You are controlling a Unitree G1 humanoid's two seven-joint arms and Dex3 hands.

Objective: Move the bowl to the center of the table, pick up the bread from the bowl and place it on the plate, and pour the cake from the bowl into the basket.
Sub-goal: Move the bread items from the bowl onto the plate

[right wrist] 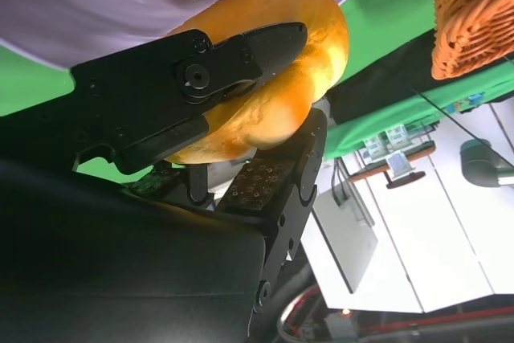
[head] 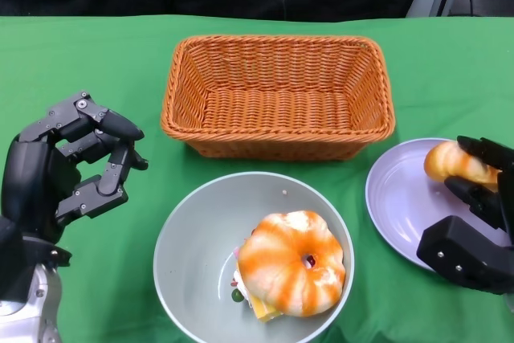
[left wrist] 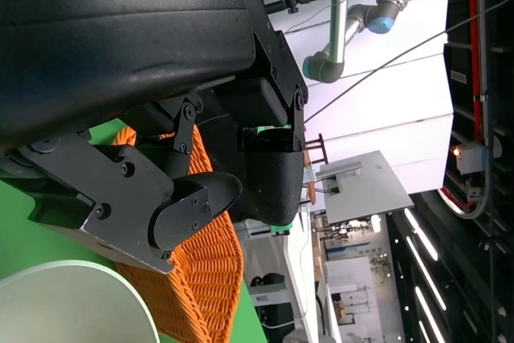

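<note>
The robot's left hand [head: 72,162] hovered at the near left, fingers [head: 108,182] loosely curled and holding nothing, while its right hand [head: 474,222] at the near right gripped bread [head: 454,162].

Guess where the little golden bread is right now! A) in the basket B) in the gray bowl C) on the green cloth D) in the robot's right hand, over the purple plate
D: the right hand grips the bread over the purple plate.
</note>
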